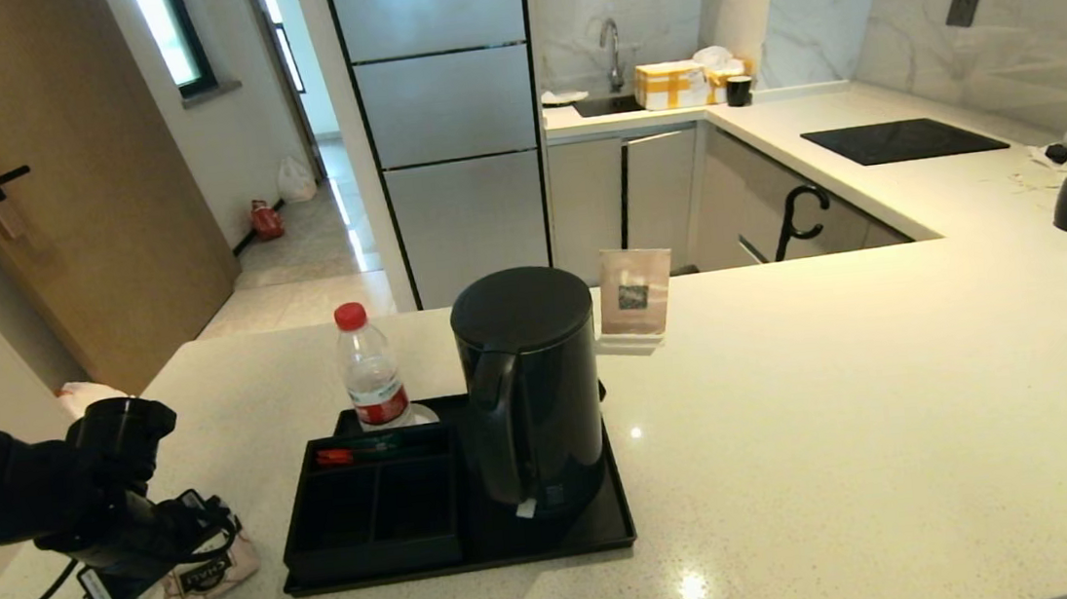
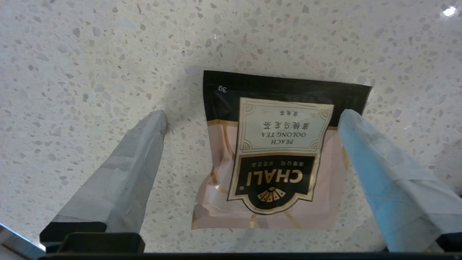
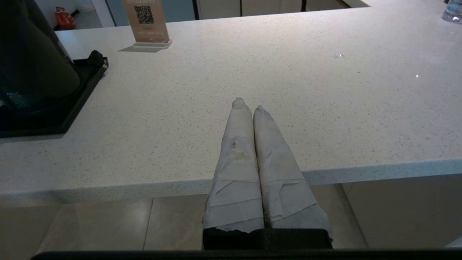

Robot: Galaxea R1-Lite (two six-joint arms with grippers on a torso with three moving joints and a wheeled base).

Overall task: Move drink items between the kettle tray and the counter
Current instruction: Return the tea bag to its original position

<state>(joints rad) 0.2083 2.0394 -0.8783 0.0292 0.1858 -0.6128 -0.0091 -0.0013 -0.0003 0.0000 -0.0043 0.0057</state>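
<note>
left gripper [image 2: 252, 117] spread wide, empty | tea sachet [image 2: 274, 151] flat on counter [image 2: 90, 54] between its fingers, right-offset | tray [image 1: 556, 537] lies right | right gripper [image 3: 249, 104] shut, parked

Left claw [image 2: 252, 119] pointing down, fingers [image 2: 122, 180] spread wide, right claw [image 3: 248, 104] level, fingers pressed together

The kettle [image 1: 531, 393] stands on the tray [image 1: 557, 542]; the tea sachet [image 1: 211, 577] lies on the counter [image 1: 847, 406] left of it.
</note>
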